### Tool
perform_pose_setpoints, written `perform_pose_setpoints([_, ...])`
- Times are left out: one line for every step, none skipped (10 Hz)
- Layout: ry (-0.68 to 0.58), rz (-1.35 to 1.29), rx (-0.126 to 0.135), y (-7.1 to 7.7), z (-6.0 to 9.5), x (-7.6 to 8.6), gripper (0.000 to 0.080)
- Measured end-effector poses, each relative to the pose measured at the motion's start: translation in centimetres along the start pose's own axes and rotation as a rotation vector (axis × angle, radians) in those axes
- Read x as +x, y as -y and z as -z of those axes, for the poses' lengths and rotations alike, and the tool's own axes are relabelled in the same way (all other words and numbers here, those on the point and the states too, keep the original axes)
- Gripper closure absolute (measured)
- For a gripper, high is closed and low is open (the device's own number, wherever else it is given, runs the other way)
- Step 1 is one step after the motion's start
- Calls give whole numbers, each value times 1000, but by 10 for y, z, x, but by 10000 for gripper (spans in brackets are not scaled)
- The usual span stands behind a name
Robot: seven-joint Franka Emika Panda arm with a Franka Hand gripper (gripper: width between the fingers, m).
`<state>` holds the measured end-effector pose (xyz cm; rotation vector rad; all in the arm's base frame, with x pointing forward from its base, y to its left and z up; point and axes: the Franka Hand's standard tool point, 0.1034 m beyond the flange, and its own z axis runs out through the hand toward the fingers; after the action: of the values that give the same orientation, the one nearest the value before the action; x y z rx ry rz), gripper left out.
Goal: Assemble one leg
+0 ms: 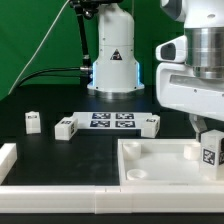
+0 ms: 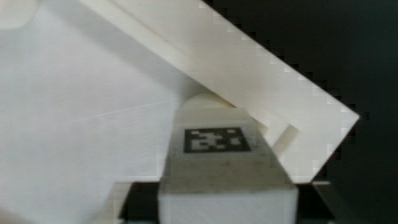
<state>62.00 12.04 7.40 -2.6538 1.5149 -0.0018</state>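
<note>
Green cloth hangs behind a black table (image 1: 40, 100), and on that dark surface we see the marker board (image 1: 112, 121) lying flat near the robot's base. Three loose white blocks sit well apart along the table: one (image 1: 33, 121) towards the exterior view's left, one (image 1: 66, 127) just beside the board, and one (image 1: 151, 123) at the board's other end. Nearer the camera lies the big white tray (image 1: 150, 165) with raised rims and round corner sockets. Over its corner on the exterior view's right, we find the gripper (image 1: 208, 140) pinching the leg (image 1: 210, 153), its fingers pressed against the block's sides. From the wrist we see the leg (image 2: 217, 165) upright, its tag facing the camera, touching the tray (image 2: 89, 110) at the corner wall.
</note>
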Motion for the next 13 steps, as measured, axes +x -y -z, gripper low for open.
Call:
perform_pose_setpoints([6, -91, 3, 0, 0, 1, 509])
perform_pose_setpoints([5, -88, 3, 0, 0, 1, 508])
perform_pose_setpoints([6, -83, 3, 0, 0, 1, 444])
perform_pose_setpoints([6, -38, 2, 0, 0, 0, 444])
perform_pose_setpoints([5, 10, 1, -1, -1, 1, 248])
perform_pose_setpoints([6, 161, -2, -1, -1, 0, 177])
perform_pose_setpoints([6, 318, -7, -2, -2, -1, 158])
perform_pose_setpoints([5, 469, -13, -2, -2, -1, 158])
perform_pose_setpoints([5, 588, -12, -2, -2, 0, 152])
perform_pose_setpoints([5, 702, -14, -2, -2, 0, 152])
perform_pose_setpoints([1, 848, -20, -2, -2, 0, 150])
perform_pose_setpoints([1, 960, -21, -2, -2, 0, 150])
perform_pose_setpoints([1, 1038, -21, -2, -2, 1, 150])
